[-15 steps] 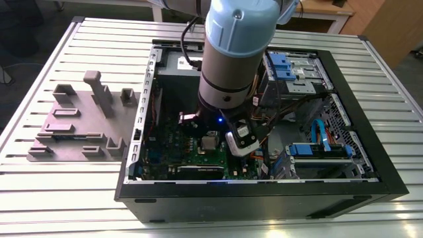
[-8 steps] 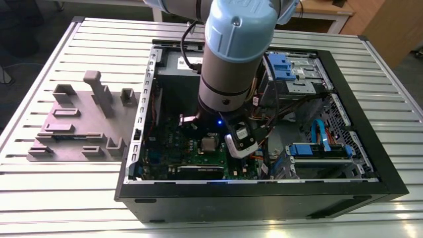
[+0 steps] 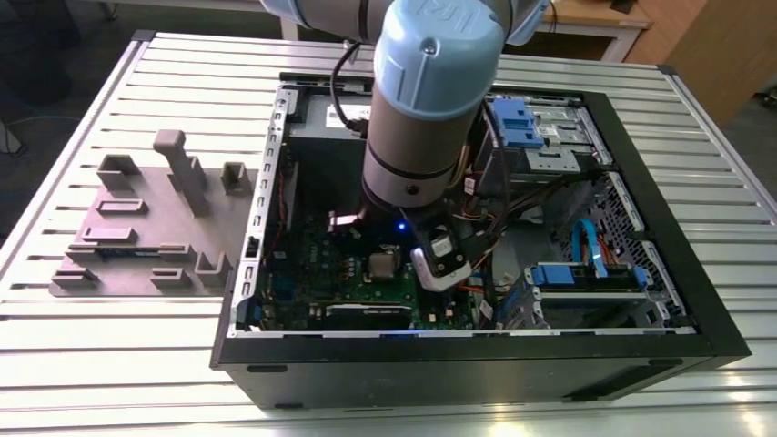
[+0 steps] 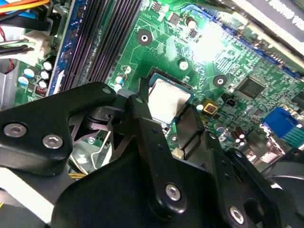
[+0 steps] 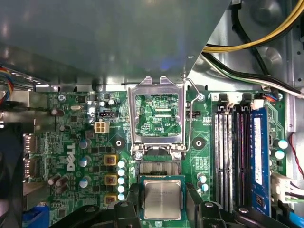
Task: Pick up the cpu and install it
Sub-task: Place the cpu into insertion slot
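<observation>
The cpu, a small square chip with a silver top, lies level between my gripper's two black fingers, directly over the open socket on the green motherboard. In the second wrist view the cpu is held above the black socket frame, and one finger presses against its edge. My gripper is shut on it. The chip does not yet rest in the socket. From outside, the cpu shows beneath the arm's wrist, deep in the computer case.
The socket's metal load plate stands flipped open beside the socket. Memory slots run alongside. Cables and a blue drive cage crowd the case. A grey fixture tray lies at the exterior view's left.
</observation>
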### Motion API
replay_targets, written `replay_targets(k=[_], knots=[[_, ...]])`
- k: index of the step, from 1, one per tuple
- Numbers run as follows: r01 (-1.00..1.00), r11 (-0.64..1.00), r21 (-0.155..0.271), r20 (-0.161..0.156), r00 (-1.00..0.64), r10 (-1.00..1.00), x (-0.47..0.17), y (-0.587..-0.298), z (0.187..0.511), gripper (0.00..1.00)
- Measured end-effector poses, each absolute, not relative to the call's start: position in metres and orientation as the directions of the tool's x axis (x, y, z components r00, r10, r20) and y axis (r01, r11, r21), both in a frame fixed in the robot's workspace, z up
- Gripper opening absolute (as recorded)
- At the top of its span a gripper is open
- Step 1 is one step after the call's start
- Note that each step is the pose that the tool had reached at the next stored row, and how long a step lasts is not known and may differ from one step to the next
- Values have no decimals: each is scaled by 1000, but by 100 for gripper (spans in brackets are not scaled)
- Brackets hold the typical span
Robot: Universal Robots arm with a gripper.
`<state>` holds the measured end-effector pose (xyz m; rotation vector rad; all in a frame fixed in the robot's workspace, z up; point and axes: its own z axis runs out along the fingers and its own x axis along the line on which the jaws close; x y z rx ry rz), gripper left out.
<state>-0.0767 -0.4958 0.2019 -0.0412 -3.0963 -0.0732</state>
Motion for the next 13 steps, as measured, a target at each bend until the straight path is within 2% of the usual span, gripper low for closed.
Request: replay_targets(k=[13], knots=[[22, 999, 49, 45, -999, 19, -79, -494, 193, 47]])
